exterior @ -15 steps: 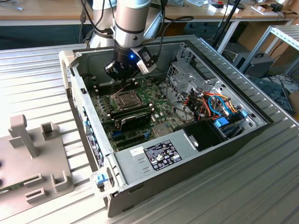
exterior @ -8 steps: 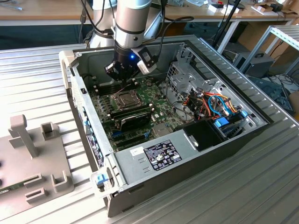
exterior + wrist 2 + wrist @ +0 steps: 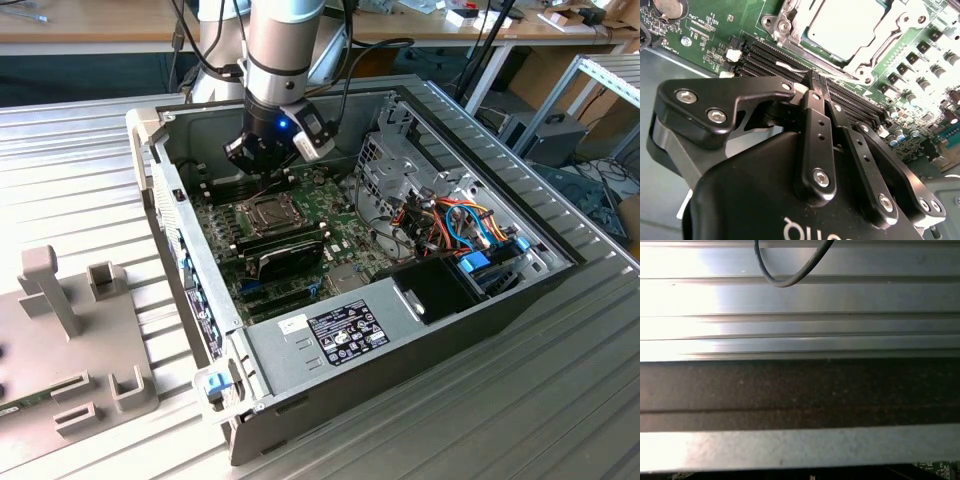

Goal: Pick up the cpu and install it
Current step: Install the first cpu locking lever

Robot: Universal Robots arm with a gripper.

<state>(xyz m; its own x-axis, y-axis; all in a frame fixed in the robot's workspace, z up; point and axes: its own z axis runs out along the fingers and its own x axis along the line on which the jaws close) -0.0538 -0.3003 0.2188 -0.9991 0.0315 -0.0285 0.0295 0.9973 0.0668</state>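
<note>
The cpu, a flat square chip with a dull silvery top, lies inside the socket's metal frame on the green motherboard; in the exterior view the cpu sits mid-board in the open computer case. My gripper hangs just above the board beside the socket, over the black memory slots. Its two black fingers are pressed together with nothing between them. In the exterior view the gripper is at the far side of the socket.
The case wall rises at the exterior view's left. A drive cage and coloured cables fill the right. Black memory sticks lie nearer than the socket. A grey fixture stands on the ribbed table. A cable hangs near the wrist.
</note>
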